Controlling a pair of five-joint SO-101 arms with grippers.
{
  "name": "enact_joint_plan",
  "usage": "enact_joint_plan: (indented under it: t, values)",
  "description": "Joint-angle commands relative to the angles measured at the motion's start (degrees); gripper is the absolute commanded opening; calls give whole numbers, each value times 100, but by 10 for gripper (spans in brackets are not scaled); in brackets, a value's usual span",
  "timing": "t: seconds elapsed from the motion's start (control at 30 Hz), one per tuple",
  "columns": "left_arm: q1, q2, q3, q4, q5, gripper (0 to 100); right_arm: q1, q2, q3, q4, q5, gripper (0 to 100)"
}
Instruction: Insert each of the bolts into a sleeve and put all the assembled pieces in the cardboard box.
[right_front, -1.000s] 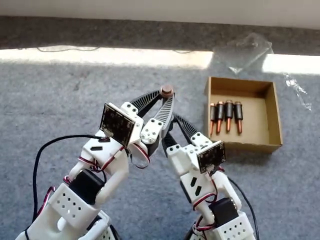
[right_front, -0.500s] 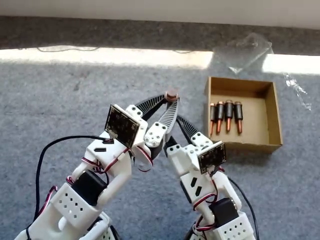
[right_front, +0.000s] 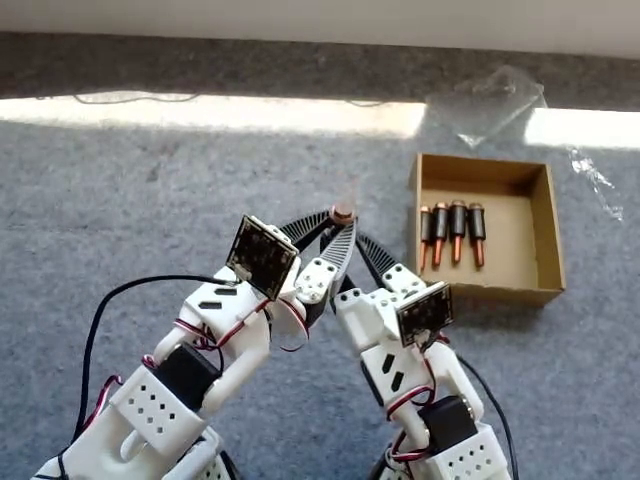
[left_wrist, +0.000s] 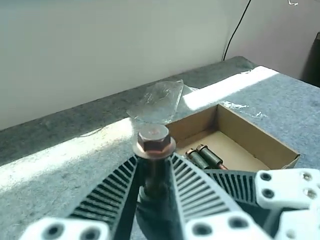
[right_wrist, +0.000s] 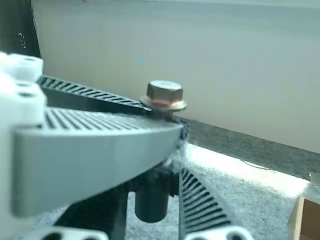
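L gripper (left_wrist: 154, 172) is clamped on the bolt (left_wrist: 154, 141) just under its head, held head-up above the carpet (right_front: 150, 200), w/ the black sleeve (right_wrist: 150, 200) held below the grip by the R gripper. R gripper (right_front: 352, 245) sits right beside/under it; it's closed on the sleeve. Risks: sleeve prob. only friction-fit, so if the R gripper lets go it could slide off en route. The R arm holds the sleeve, so any sideways swing could knock it out of line. The cardboard box (right_front: 552, 230) is apart from the held piece, off twd the R arm's side, so a low carry could catch the sleeve on its near wall, and an early release would land short on the carpet. 4 assembled pcs (right_front: 450, 232) already lie in a row inside; dropping on them may bounce the new one out. Surface: grey short-pile carpet w/ a sunlit strip (right_front: 200, 112) along the far edge. Clear plastic bag (right_front: 487, 100) behind the box, pale wall (left_wrist: 100, 40) beyond, thin cable (right_front: 130, 97) near its base.
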Motion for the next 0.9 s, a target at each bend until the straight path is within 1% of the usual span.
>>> enact_joint_plan:
  t: [0.0,0.2,0.4,0.53,0.73,0.87]
  values:
    - [22,-154,-40,-35,-9,6,57,-48,708,-119,79,5]
    - [22,-154,-31,-26,-18,7,57,-48,708,-119,79,5]
    - [-365,-101,4,-9,18,8,57,-48,708,-119,79,5]
    - [-391,-101,92,9,18,10,57,-48,708,-119,79,5]
    - [-391,-101,92,18,26,120,57,-48,708,-119,79,5]
    - [-391,-101,92,18,26,129,66,-48,708,-119,79,5]
